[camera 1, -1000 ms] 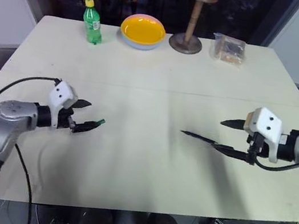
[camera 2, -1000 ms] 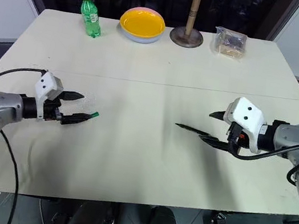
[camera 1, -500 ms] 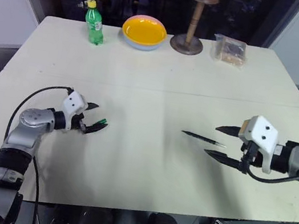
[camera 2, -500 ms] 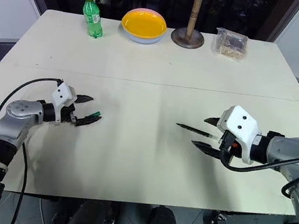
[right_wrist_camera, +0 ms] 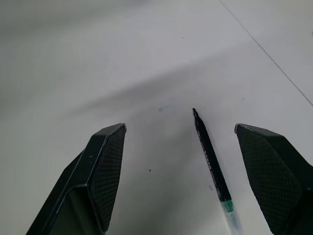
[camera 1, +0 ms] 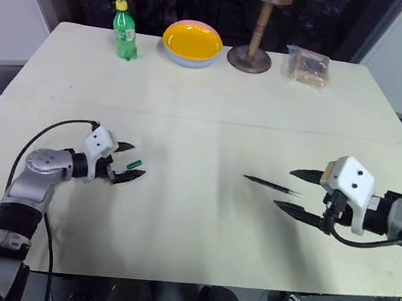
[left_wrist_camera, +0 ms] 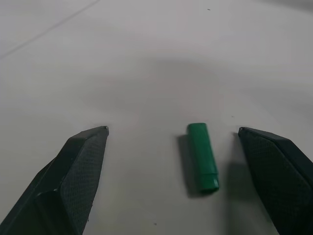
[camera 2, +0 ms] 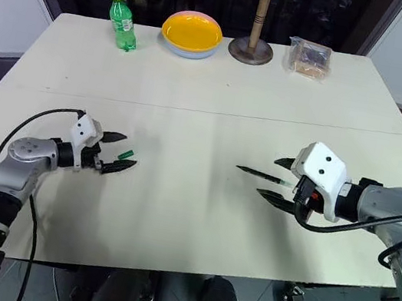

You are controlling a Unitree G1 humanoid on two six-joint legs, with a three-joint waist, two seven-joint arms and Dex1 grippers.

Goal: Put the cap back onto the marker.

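Left wrist view: you see the cap (left_wrist_camera: 202,156) lying flat on the pale table (camera 1: 214,122), between the two black fingers (left_wrist_camera: 78,171) of the left gripper (camera 1: 126,161). The jaws stand wide apart and neither finger touches the cap; it lies nearer one finger than the other.

Left eye view: you find the left gripper low over the table on the left side, pointing toward the table's middle, with the cap showing as a small green piece in the gap between its fingertips.

Right wrist view: you see the marker (right_wrist_camera: 211,164) lying on the table between the fingers (right_wrist_camera: 98,171) of the right gripper (camera 1: 297,191). Its dark pointed tip faces away from the wrist, and a green section shows at the end nearest the camera. These jaws are also spread wide, with clear space on both sides of the marker, so nothing is gripped.

Right eye view: you can place the marker (camera 2: 259,175) just beside the upper finger of the right gripper, tip toward the table's centre. Cap and marker are well apart, one on each side of the table.

Along the far edge stand a green bottle (camera 1: 124,29) with a yellow lid, a yellow bowl (camera 1: 192,43), a wooden stand (camera 1: 257,26) and a clear packet (camera 1: 307,65).
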